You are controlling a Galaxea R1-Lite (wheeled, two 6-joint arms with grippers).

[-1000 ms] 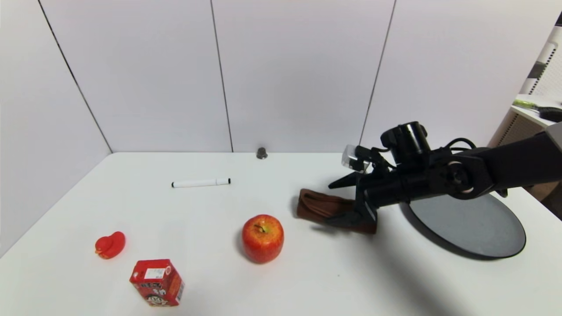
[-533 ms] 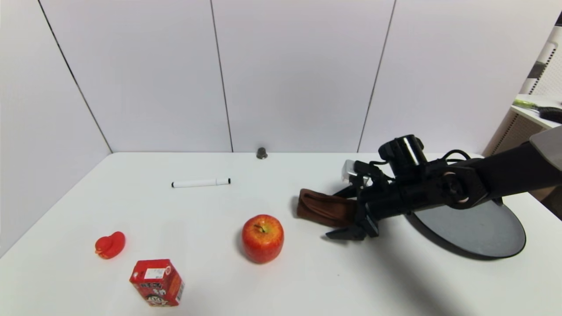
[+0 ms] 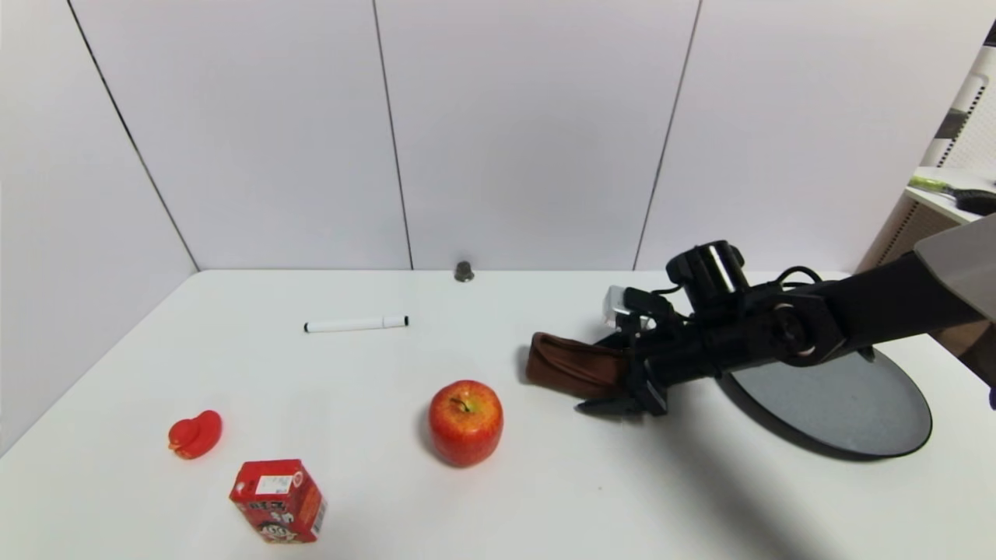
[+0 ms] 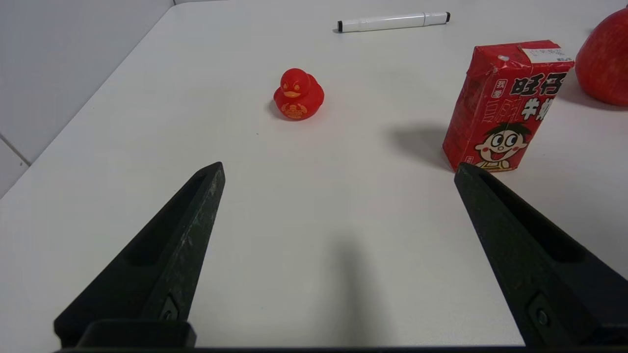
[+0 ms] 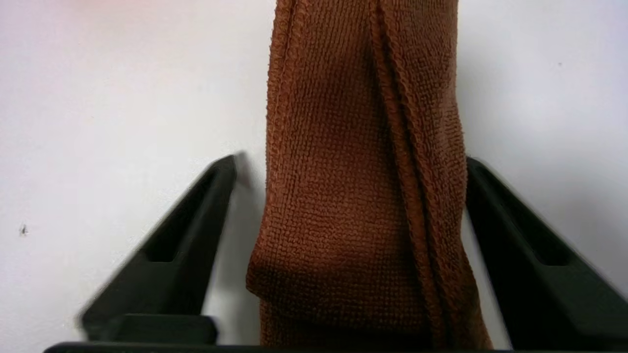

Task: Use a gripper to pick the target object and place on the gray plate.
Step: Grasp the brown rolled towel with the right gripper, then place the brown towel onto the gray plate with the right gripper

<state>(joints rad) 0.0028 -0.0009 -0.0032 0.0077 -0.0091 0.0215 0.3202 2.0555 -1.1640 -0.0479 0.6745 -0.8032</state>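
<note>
Right gripper (image 3: pixel 615 372) is straddling the brown towel roll (image 3: pixel 572 365) — fingers spread, one touching the cloth, not yet clenched. Gray plate (image 3: pixel 844 404) is lying just behind its wrist. Left gripper (image 4: pixel 338 171) is idling, released — red carton (image 4: pixel 505 105) just ahead.

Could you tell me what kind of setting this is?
Probably a robot test bench: a bare white table boxed by plain white wall panels, with unrelated props laid out, such as an apple and toy duck.

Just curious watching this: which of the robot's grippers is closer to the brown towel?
The right gripper: its open fingers sit either side of the brown towel. The left gripper hangs open far off, near the red duck.
</note>
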